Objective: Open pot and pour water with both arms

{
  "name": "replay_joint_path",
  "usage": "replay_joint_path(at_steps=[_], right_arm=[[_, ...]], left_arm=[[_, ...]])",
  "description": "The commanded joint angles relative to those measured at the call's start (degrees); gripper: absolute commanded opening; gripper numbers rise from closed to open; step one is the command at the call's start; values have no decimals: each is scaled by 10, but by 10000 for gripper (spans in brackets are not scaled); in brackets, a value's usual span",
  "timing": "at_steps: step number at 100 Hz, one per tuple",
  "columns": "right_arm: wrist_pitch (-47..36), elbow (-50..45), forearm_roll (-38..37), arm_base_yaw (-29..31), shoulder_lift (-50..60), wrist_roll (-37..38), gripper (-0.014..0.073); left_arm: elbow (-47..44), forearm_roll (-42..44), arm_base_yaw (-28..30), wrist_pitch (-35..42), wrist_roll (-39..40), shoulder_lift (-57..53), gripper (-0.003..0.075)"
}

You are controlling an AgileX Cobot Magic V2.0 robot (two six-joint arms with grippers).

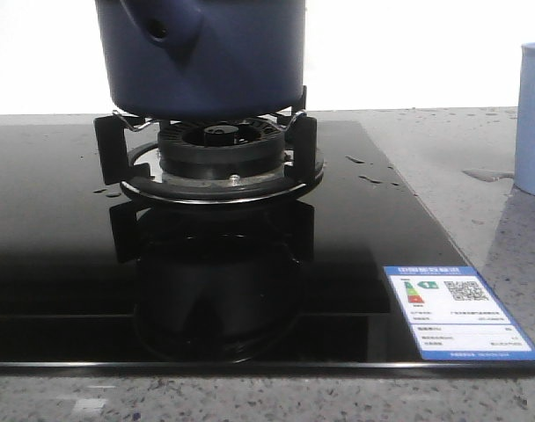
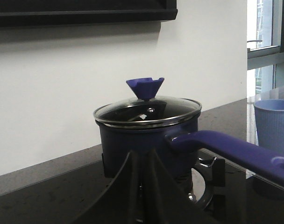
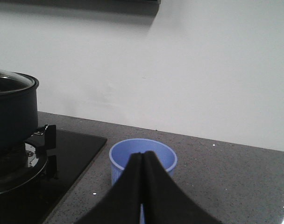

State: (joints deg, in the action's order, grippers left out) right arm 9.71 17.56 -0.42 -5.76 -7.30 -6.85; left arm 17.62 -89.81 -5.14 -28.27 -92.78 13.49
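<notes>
Cup point(image 1: 533, 119) right of lidded pot point(image 1: 206, 57) on burner point(image 1: 222, 154).

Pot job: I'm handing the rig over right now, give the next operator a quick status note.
Left gripper: shut, empty, facing the pot.
Right gripper: shut, empty, in front of the pale-blue cup.
Pot sits on the burner of the black cooktop, glass lid on, handle pointing to the front.
Done: nothing yet.
Left: lift the lid, grip the cup, pour.
</notes>
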Motion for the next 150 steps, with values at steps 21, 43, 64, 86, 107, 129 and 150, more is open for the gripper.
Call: replay_joint_path(at_steps=[21,43,64,86,107,129,150], right_arm=[[-42,14,1,-2,-4,-1,-74],[-42,14,1,-2,-4,-1,-74],[-42,14,1,-2,-4,-1,-74],[-42,14,1,-2,-4,-1,-74],[-42,14,1,-2,-4,-1,-74],[-42,12,1,-2,-4,-1,-74],[-42,12,1,-2,-4,-1,-74]], left_arm=[[14,-30,1,3,6,0,-19],[14,-24,1,3,6,0,-19],[7,26,1,85,4,0,-19],[-23,494,1,174,427,0,-19],[-102,753,1,238,634,-16,-19],[-180,863,11,289,804,-84,-19],[-195,937,47,185,939,-142,-19]])
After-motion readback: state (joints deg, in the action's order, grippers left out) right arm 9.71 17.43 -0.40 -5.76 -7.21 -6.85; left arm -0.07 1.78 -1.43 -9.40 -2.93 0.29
